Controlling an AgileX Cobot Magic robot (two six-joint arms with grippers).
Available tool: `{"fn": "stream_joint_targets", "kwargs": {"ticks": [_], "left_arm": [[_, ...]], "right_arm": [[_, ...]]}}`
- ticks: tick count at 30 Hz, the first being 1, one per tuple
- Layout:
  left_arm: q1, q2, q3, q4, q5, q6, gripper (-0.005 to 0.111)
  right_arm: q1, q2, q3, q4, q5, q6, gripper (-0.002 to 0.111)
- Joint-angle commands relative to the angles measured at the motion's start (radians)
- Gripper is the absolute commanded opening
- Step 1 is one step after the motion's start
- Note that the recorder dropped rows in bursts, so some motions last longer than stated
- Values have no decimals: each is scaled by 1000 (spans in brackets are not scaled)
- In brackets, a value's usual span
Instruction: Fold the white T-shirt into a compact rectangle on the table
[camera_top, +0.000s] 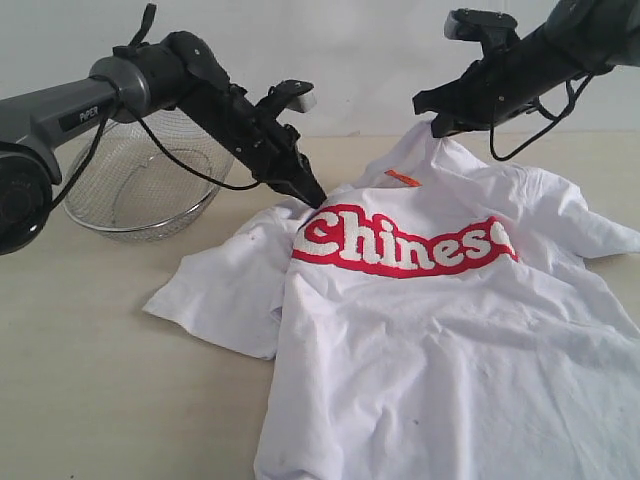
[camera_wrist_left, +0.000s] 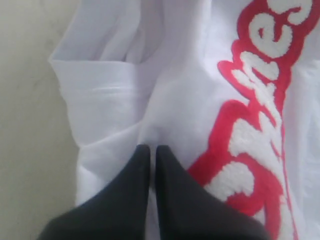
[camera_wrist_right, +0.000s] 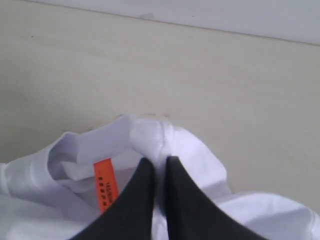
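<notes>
The white T-shirt (camera_top: 420, 340) lies chest-up on the table (camera_top: 90, 380), centre to lower right of the exterior frame. The left gripper (camera_top: 312, 196) is pinched shut on shoulder cloth beside the lettering (camera_top: 400, 245); the right gripper (camera_top: 437, 127) is clamped on the collar (camera_wrist_right: 105, 140), upper centre. Judged light, limp, sag-prone: grip seams and hems.

Your exterior camera faces the white T-shirt (camera_top: 430, 330) from its hem end, slightly above the table (camera_top: 90, 400). Your left wrist camera looks down close beside its red lettering (camera_wrist_left: 250, 150). Your right looks down close over its orange neck tag (camera_wrist_right: 103, 182). The exterior view shows both spots.
</notes>
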Motion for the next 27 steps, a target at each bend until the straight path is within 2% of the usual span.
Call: {"fn": "stream_joint_targets", "kwargs": {"ticks": [1,3,4,5,7,8,9,10,11,12,14,17,20,23,27], "left_arm": [[9,-16,-7,-90,53,-16,4],[9,-20,-7,-129,53,-23,4],[7,-20,-7,-133,53,-32,4],[-1,-20,-3,-96,53,-59,4],[-10,-20,-3,-64,53,-65,4],[-10,-23,-3,-62,53,-67,4],[-10,-27,-3,-47,53,-83,4],[-10,-27,-3,-40,53,-90,4],[1,-32,-3,-29,53,-113,4],[12,-32,-3,-26,53,-130,4],[20,-32,-3,33,53,-175,4],[23,-32,-3,101,53,-201,4],[23,-32,2,125,53,-227,4],[23,-49,25,127,53,-221,4],[23,-110,72,127,53,-206,4]], "right_arm": [[-3,-14,41,-6,-93,-26,1],[-3,-14,43,-27,-97,-28,8],[-3,-14,43,-35,-97,-28,17],[-3,-14,43,-39,-97,-28,41],[-3,-14,43,-56,-103,41,74],[-5,-14,43,-72,-107,67,70],[-10,-25,43,-106,-110,129,49],[-15,-31,43,-106,-94,128,39],[-17,-61,43,-106,-53,82,13],[-17,-91,43,-103,-16,53,1],[-15,-144,43,-92,53,37,0],[-10,-165,81,-38,250,5,0],[44,-182,321,125,123,-85,0],[112,-240,495,129,-42,-94,0],[201,-357,675,139,-159,-83,0]]}}
